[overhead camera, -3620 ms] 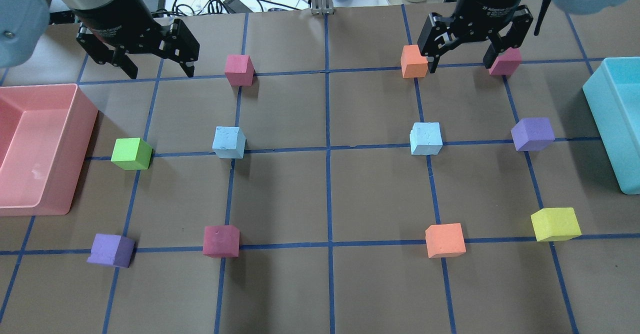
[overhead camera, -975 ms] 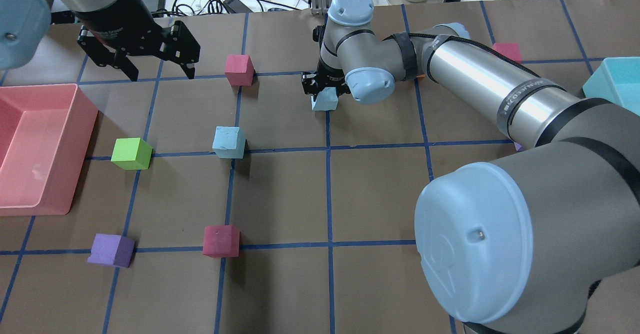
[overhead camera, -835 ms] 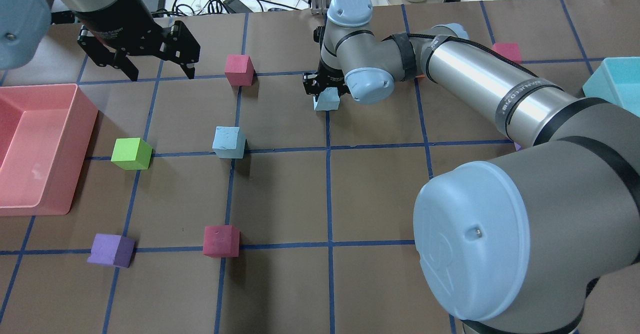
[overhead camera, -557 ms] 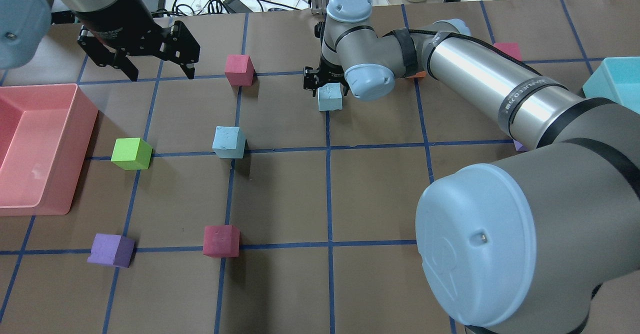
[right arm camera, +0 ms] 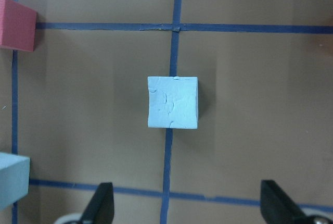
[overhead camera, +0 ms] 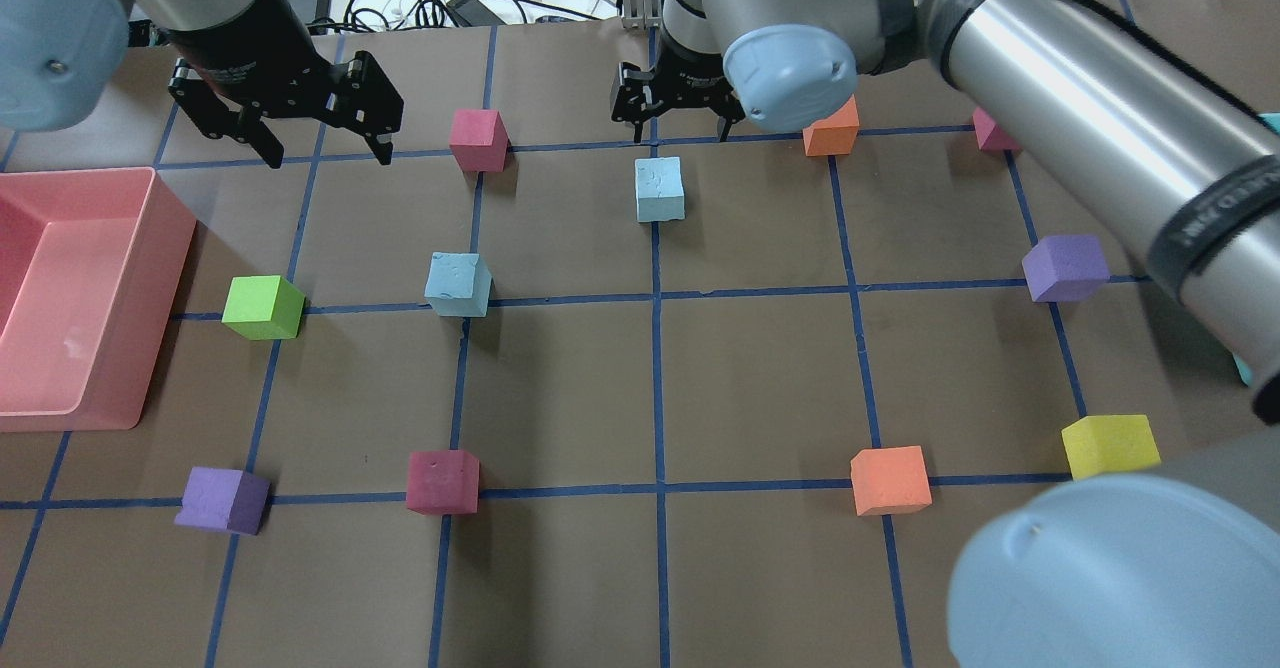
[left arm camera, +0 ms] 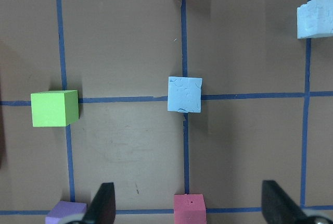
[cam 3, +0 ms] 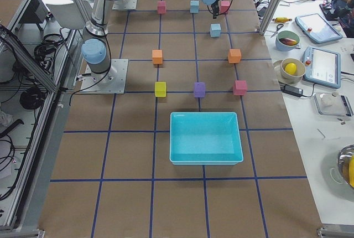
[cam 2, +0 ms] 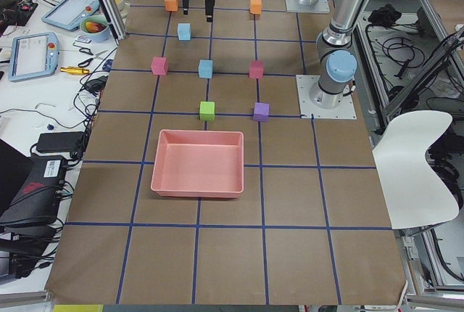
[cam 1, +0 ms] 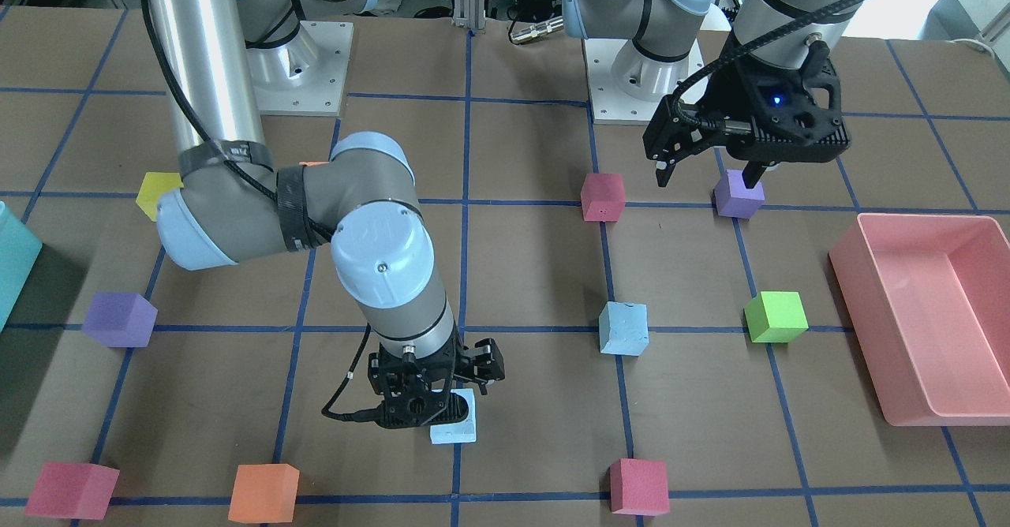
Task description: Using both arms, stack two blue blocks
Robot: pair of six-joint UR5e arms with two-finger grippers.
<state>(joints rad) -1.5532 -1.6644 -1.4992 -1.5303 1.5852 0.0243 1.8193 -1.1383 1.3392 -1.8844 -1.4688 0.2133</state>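
Note:
One pale blue block (overhead camera: 660,190) sits on the table on the centre blue line; it shows in the right wrist view (right arm camera: 173,102) between my open fingers and well below them. My right gripper (overhead camera: 680,136) is open and empty, raised above that block. In the front view it (cam 1: 434,416) partly hides the block (cam 1: 456,430). The second blue block (overhead camera: 458,285) sits to the left, centred in the left wrist view (left arm camera: 184,94). My left gripper (overhead camera: 327,156) is open and empty, high over the back left.
A pink bin (overhead camera: 70,288) stands at the left edge and a teal bin (cam 3: 206,137) at the right. Around the blue blocks lie a green cube (overhead camera: 262,307), crimson cubes (overhead camera: 478,139) (overhead camera: 442,482), orange cubes (overhead camera: 830,128) (overhead camera: 890,480) and purple cubes (overhead camera: 1065,268) (overhead camera: 222,500).
My right gripper carried the blue block from the right half to the centre line, let it go and has risen clear, open. The left gripper has barely shifted.

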